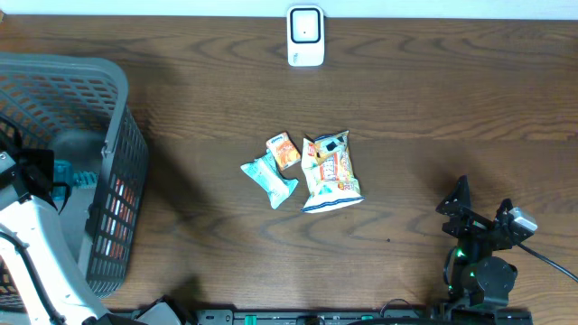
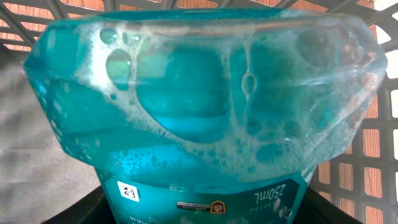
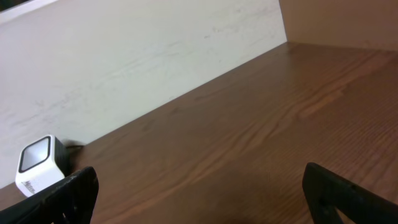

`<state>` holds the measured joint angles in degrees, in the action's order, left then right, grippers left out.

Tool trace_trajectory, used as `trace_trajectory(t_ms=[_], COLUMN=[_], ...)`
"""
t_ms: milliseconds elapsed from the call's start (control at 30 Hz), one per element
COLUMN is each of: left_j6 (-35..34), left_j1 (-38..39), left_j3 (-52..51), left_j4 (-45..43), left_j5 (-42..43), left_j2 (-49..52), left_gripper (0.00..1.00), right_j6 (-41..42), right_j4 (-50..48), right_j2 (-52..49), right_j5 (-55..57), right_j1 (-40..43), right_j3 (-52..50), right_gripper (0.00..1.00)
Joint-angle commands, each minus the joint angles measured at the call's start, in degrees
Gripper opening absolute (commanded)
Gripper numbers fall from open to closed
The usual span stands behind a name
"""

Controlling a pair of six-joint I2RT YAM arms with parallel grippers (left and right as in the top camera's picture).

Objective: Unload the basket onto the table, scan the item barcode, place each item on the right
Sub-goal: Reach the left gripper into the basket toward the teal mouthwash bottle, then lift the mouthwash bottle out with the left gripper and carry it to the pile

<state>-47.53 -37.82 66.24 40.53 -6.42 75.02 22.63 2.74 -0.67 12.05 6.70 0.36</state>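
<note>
bottle (image 2: pixel 199 124) of teal liquid fills our left wrist view. it is clear-walled, foamy inside, its label upside down at the bottom of the frame, and we see a dark finger at each lower corner pressing its sides. so our left gripper (image 1: pixel 60 181) is closed on the bottle, jaws about halfway apart. from overhead, gripper and bottle are inside the basket (image 1: pixel 117 108) at the left edge of the table (image 1: pixel 433 108), and only a sliver of teal shows past the gripper.

our right gripper (image 1: pixel 479 212) is at the near right, jaws spread wide and holding nothing, well apart from everything else.

we count one bottle, one basket, one scanner and three loose packets. the scanner (image 1: pixel 305 36) — small, white, upright — stands at the far edge of the table in the middle, well apart from the bottle. the right wrist view catches it too, low on the left against the pale wall.

the three packets lie in a cluster at mid-table: a teal packet (image 1: pixel 269 179), a small orange box (image 1: pixel 284 151) just beside it, and a larger snack bag (image 1: pixel 331 171) touching the box on its right.

the basket's grey mesh wall rises between the bottle and the open table — it is the one thing standing in the way. the packets lie nearer us than the scanner.
</note>
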Motion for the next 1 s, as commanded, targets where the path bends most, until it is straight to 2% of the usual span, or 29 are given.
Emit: trace_trajectory(t_ms=[0, 300, 400, 467, 600, 733, 833, 867, 967], left_j6=[1.2, 1.2, 0.7, -1.9, -6.8, -7.1, -3.8, -1.9, 2.6], left_j1=[0.3, 0.3, 0.3, 0.3, 2.4, 11.3, 22.1, 27.7, 38.3], left_j3=[1.3, 1.3, 1.3, 1.3, 1.3, 1.3, 1.3, 1.3, 1.3], left_j4=[-0.3, -8.1, -13.7, -18.6, -24.0, -24.7, -24.6, -24.3, -23.3], left_j5=[-1.4, 12.4, 20.3, 28.2, 38.6, 41.4, 40.9, 39.0, 32.9], left_j2=[0.0, -6.9, -11.4, -15.0, -18.7, -20.1, -19.1, -17.9, -14.6], left_gripper=[0.42, 0.42, 0.42, 0.42, 0.42, 0.42, 0.42, 0.42, 0.42], right_j6=[0.7, 0.7, 0.7, 0.7, 0.7, 0.7, 0.7, 0.7, 0.7], right_j4=[0.1, 0.1, 0.1, 0.1, 0.1, 0.1, 0.2, 0.2, 0.2], right_j2=[0.3, 0.3, 0.3, 0.3, 0.3, 0.3, 0.3, 0.3, 0.3], right_j5=[0.5, 0.5, 0.5, 0.5, 0.5, 0.5, 0.5, 0.5, 0.5], right_j1=[-0.4, -0.4, -0.4, -0.4, -0.4, -0.4, -0.4, -0.4, -0.4], right_j3=[0.0, 0.0, 0.0, 0.0, 0.0, 0.0, 0.0, 0.0, 0.0], right_gripper=[0.99, 0.99, 0.99, 0.99, 0.99, 0.99, 0.99, 0.99, 0.99])
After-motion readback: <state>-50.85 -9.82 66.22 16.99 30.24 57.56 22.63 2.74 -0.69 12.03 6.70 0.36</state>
